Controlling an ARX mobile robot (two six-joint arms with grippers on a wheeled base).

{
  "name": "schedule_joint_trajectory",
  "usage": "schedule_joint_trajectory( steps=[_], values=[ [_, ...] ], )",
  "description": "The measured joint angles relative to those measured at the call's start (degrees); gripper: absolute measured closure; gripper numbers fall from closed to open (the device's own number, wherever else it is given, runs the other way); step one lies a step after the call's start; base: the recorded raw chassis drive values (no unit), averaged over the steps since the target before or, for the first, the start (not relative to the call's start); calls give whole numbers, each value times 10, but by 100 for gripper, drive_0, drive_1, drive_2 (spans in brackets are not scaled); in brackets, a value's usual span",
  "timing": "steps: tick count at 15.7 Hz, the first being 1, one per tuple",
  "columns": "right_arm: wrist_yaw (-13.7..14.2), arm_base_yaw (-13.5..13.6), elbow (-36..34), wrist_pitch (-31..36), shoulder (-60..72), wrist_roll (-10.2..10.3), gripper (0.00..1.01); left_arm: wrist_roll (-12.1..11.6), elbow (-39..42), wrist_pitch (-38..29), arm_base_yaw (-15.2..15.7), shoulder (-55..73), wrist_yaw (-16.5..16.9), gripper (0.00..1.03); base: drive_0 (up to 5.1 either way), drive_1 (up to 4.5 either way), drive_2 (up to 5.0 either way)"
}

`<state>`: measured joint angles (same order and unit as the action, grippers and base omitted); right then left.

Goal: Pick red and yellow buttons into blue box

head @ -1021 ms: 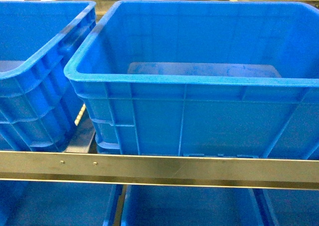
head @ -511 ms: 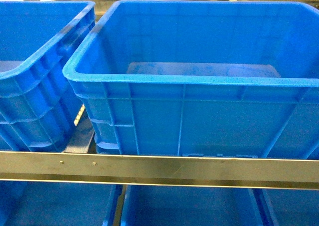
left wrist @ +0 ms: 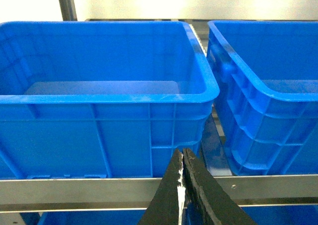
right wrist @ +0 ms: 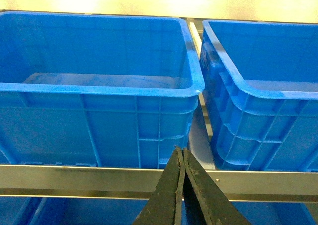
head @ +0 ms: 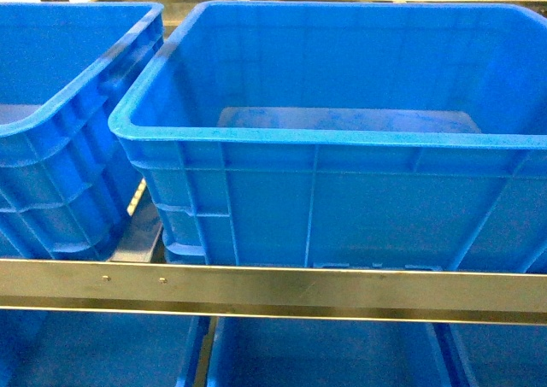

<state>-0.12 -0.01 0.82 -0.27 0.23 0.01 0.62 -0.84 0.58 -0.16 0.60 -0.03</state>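
A large deep blue box (head: 256,135) with a thick rim and scuffed pale floor fills the middle of the head view; nothing shows on the visible part of its floor. The red and yellow buttons are out of view in every frame. Neither gripper shows in the head view. In the left wrist view my left gripper (left wrist: 182,153) is shut with nothing in it, low in front of the shelf rail. My right gripper (right wrist: 181,150) is likewise shut on nothing, in front of the rail in the right wrist view.
A second blue crate (head: 60,114) stands left of the box with a narrow gap between them. A metal shelf rail (head: 273,289) runs across the front, with more blue bins (head: 325,357) below it. Each wrist view shows two blue crates side by side (left wrist: 99,93) (right wrist: 99,88).
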Motion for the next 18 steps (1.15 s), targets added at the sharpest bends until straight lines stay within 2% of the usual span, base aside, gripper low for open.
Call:
schedule_joint_trajectory(
  steps=[6, 7, 11, 12, 14, 15, 16, 18],
  values=[
    [0, 0, 0, 0, 0, 0, 99, 0, 0, -3, 0, 0, 0, 101, 0, 0, 0],
    [0, 0, 0, 0, 0, 0, 95, 0, 0, -3, 0, 0, 0, 96, 0, 0, 0],
    [0, 0, 0, 0, 0, 0, 43, 0, 0, -3, 0, 0, 0, 47, 0, 0, 0],
    [0, 0, 0, 0, 0, 0, 34, 0, 0, -3, 0, 0, 0, 37, 0, 0, 0],
    [0, 0, 0, 0, 0, 0, 8, 0, 0, -3, 0, 0, 0, 11, 0, 0, 0],
    [0, 0, 0, 0, 0, 0, 1, 0, 0, -3, 0, 0, 0, 3, 0, 0, 0],
    [0, 0, 0, 0, 0, 0, 4, 0, 0, -3, 0, 0, 0, 6, 0, 0, 0],
    [0, 0, 0, 0, 0, 0, 3, 0, 0, -3, 0, 0, 0, 5, 0, 0, 0]
  ],
)
